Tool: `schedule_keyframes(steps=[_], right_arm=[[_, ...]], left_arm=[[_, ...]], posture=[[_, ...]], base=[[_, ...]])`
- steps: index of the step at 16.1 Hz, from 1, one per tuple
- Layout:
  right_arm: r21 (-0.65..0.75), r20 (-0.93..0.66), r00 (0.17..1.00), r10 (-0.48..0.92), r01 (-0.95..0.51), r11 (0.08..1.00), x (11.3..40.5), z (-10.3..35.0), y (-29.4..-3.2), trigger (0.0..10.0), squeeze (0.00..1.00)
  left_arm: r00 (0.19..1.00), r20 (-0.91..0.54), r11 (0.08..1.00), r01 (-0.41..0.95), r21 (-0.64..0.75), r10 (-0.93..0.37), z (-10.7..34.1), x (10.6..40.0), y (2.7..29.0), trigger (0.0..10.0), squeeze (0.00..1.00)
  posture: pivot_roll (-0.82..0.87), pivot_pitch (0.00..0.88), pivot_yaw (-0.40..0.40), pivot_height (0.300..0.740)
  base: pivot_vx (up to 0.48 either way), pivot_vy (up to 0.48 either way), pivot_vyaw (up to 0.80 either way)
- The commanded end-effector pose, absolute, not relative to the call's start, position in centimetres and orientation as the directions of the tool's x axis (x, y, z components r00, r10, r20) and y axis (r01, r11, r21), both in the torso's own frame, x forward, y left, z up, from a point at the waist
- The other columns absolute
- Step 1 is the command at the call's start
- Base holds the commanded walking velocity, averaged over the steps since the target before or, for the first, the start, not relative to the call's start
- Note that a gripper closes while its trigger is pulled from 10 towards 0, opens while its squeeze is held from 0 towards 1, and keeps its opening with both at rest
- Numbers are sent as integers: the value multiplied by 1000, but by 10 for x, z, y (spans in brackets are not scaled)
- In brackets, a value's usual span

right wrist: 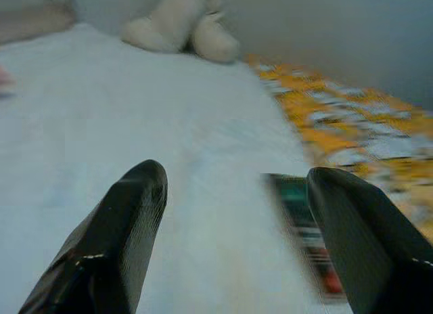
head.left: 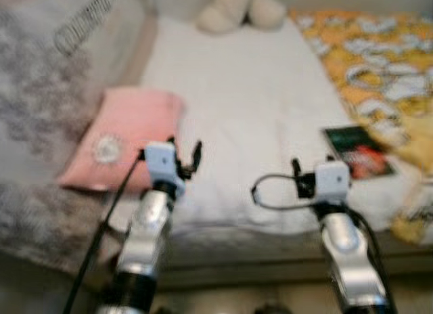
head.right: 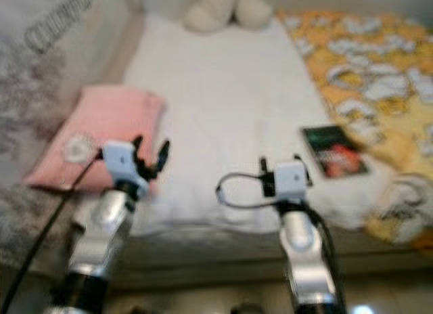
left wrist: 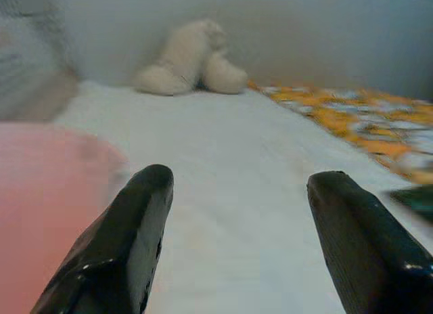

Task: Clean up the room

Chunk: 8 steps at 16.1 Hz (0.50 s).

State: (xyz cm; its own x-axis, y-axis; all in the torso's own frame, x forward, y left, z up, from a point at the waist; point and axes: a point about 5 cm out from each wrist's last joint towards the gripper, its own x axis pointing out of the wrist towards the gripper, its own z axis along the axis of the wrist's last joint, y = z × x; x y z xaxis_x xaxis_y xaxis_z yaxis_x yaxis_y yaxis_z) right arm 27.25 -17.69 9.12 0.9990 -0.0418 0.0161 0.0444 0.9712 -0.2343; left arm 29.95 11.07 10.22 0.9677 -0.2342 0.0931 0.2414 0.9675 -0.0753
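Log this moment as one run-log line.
left gripper: open, by pink pillow | right gripper: open, near book | bed: nothing held

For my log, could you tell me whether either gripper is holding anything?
Nothing is held: the left gripper and the right gripper both hang open above the bed.

Both eye views are blurred. The plush toy (head.left: 240, 8) at the top edge is cut off, so its upper body is out of frame. The book (head.left: 356, 151) at centre right has an unreadable cover. The yellow patterned blanket (head.left: 379, 63) runs off the right edge. The emblem on the pink pillow (head.left: 125, 138) is too soft to identify.
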Motion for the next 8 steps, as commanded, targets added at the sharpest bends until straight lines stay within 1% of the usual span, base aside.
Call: schedule_keyframes(steps=[1,3,5,8], right_arm=[[-224,18,999,-42,45,974,277,93,-175,10000,0],[-221,22,999,-37,40,974,280,94,-175,10000,0],[-206,33,999,-23,30,978,286,97,-174,10000,0],[-196,37,999,3,4,981,290,98,-169,10000,0]], left_arm=[[969,92,971,233,-59,-227,105,305,116,10000,0],[969,89,970,235,-56,-230,106,306,114,10000,0],[977,72,976,208,-66,-203,105,310,115,10000,0],[984,62,983,173,-53,-170,107,318,116,10000,0]], posture=[[-175,0,50,740],[-179,0,52,740],[-184,0,56,740],[-185,0,52,740]], base=[[0,-480,0],[0,-480,0],[0,0,0],[0,-475,0]])
